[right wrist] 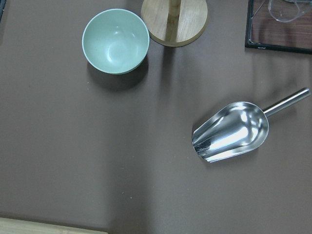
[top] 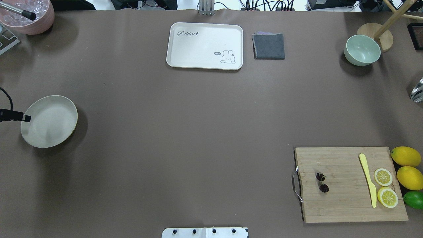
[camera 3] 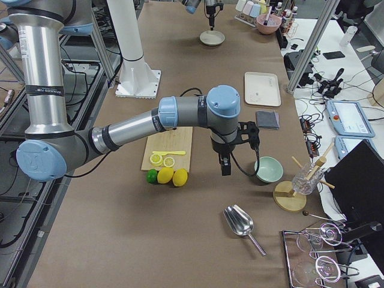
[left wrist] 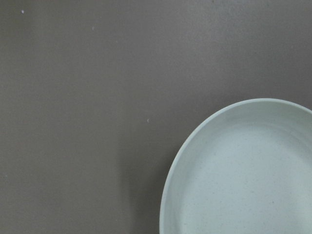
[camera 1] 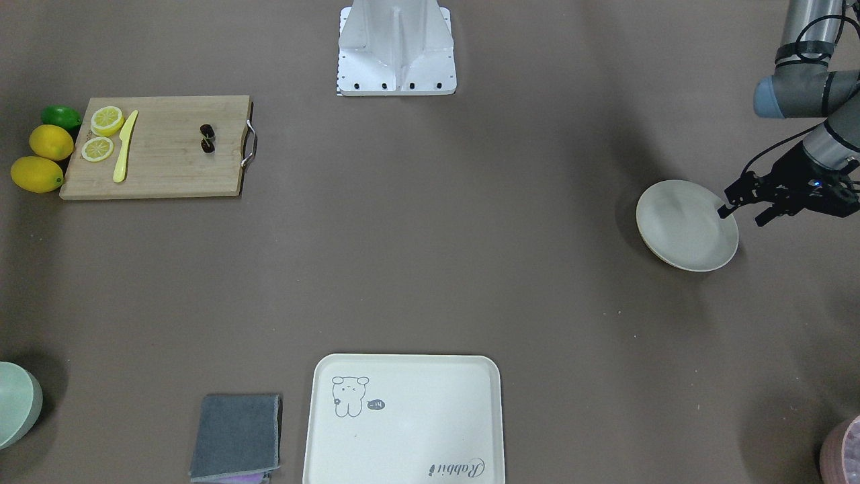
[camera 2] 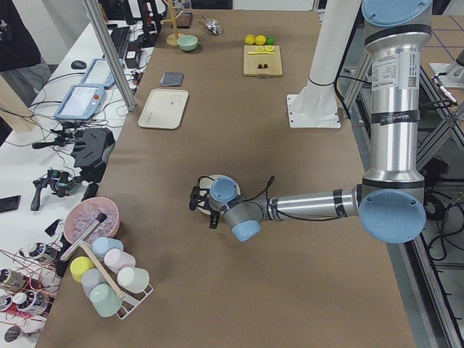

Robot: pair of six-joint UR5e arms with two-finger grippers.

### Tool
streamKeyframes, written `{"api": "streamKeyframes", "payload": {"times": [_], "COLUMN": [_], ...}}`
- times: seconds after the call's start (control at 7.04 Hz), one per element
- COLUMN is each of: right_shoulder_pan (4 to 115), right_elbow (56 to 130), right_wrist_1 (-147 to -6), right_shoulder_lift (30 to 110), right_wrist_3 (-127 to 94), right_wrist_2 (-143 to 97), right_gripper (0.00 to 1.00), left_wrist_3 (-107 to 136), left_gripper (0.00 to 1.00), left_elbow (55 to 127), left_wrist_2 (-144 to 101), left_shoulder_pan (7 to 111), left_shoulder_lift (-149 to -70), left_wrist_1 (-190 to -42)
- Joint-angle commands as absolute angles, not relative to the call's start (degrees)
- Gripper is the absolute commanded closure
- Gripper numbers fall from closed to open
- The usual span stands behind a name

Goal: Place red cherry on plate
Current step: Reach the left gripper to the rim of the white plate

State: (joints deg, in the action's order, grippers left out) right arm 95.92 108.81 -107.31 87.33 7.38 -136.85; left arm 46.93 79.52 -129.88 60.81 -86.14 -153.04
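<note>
Find red cherry (top: 322, 182) lying on wooden cutting board (top: 343, 205) near its metal handle end, apart from yellow knife (top: 368, 180), two lemon slices (top: 383, 177) and, just off the board's other end, two lemons (top: 405, 156) and a lime (top: 413, 199). Note plate (top: 49, 121) on counter (top: 185, 132) at the opposite side, well apart from the cherry, with left end effector (camera 1: 744, 212) spread beside it, one fingertip (camera 1: 725, 210) over the plate's rim. See right end effector (camera 3: 224, 165) hanging above counter between board and pale green bowl (camera 3: 268, 169), metal scoop (right wrist: 231, 131) lying near; the end effector is spread.
</note>
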Motion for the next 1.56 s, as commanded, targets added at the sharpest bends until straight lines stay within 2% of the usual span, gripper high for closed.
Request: {"api": "streamKeyframes", "payload": {"times": [0.0, 0.14, 0.43, 0.71, 0.85, 1.14, 1.28, 1.42], "right_shoulder_pan": [96.06, 96.06, 96.24, 96.68, 96.77, 96.77, 96.94, 97.29], "right_elbow": [108.81, 108.81, 108.90, 109.25, 109.25, 109.16, 109.25, 109.34], "right_wrist_1": [-107.31, -107.31, -107.31, -107.31, -107.31, -107.31, -107.31, -107.31], "right_shoulder_lift": [87.36, 87.28, 87.36, 87.71, 87.80, 87.80, 87.89, 88.06], "right_wrist_3": [7.38, 7.38, 7.38, 7.38, 7.38, 7.38, 7.38, 7.47], "right_wrist_2": [-136.85, -136.93, -136.93, -136.93, -136.93, -136.93, -136.93, -136.93], "right_gripper": [0.00, 0.00, 0.00, 0.00, 0.00, 0.00, 0.00, 0.00], "left_wrist_3": [47.20, 47.11, 46.93, 46.85, 46.93, 46.76, 47.37, 47.55], "left_gripper": [0.11, 0.21, 0.34, 0.82, 1.00, 1.00, 1.00, 1.00], "left_elbow": [79.10, 79.10, 76.83, 76.82, 76.73, 78.38, 81.44, 85.91], "left_wrist_2": [-128.94, -128.94, -128.85, -128.50, -126.49, -126.73, -132.66, -139.85], "left_shoulder_pan": [60.12, 60.12, 59.77, 58.98, 57.58, 57.39, 58.18, 63.14], "left_shoulder_lift": [-86.13, -86.05, -85.78, -85.78, -85.69, -85.26, -85.34, -86.39], "left_wrist_1": [-153.46, -153.63, -158.00, -158.29, -159.60, -159.88, -157.61, -150.45]}}
